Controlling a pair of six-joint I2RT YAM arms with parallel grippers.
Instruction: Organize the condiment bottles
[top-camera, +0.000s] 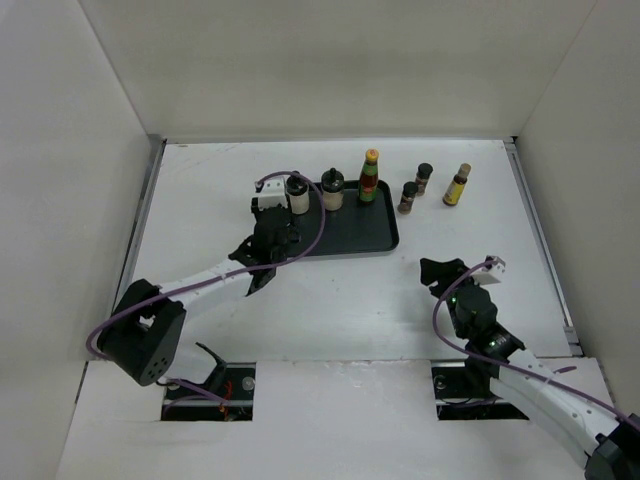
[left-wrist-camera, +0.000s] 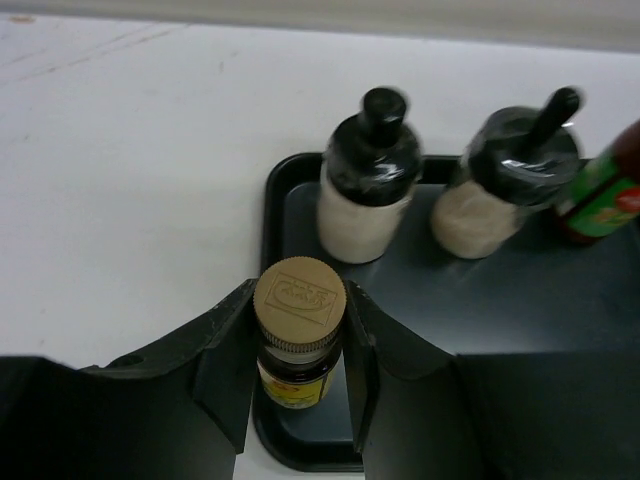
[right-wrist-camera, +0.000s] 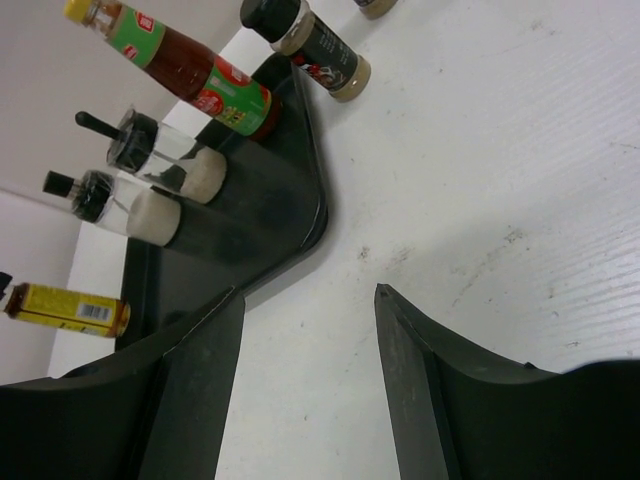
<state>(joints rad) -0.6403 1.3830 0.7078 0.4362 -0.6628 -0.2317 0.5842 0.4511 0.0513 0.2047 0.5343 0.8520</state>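
**A:** Black plastic, that tray (top-camera: 350, 232). There is just the one, lying flat on the white counter (top-camera: 340, 310). How many bottles do you count?

**B:** Seven in all. Three stand upright along the tray's far side. The left cream bottle (top-camera: 297, 196) and the right cream bottle (top-camera: 332, 190) stand just beside each other, both black-capped. The red-green bottle (top-camera: 369, 178), with its orange cap, is toward the far right corner.

**A:** And off the tray?

**B:** Three more stand upright on the counter to the tray's right. Two are tiny and dark brown: the nearer brown bottle (top-camera: 408, 197) is just beside the tray's edge, and the farther brown bottle (top-camera: 424, 178) is behind it. The standing yellow-labelled bottle (top-camera: 458, 186) is furthest right.

**A:** That makes six.

**B:** The seventh, the held yellow-labelled bottle (left-wrist-camera: 297, 335), sits between the left jaws. They are closed on it just below the tan cap, one on either side. It is upright at the tray's left edge, toward the near corner. Whether its base touches the tray I cannot tell.

**A:** The right jaws?

**B:** They stand apart at a middling width with nothing between them. They are over bare counter near the tray's near right corner, touching no bottle.
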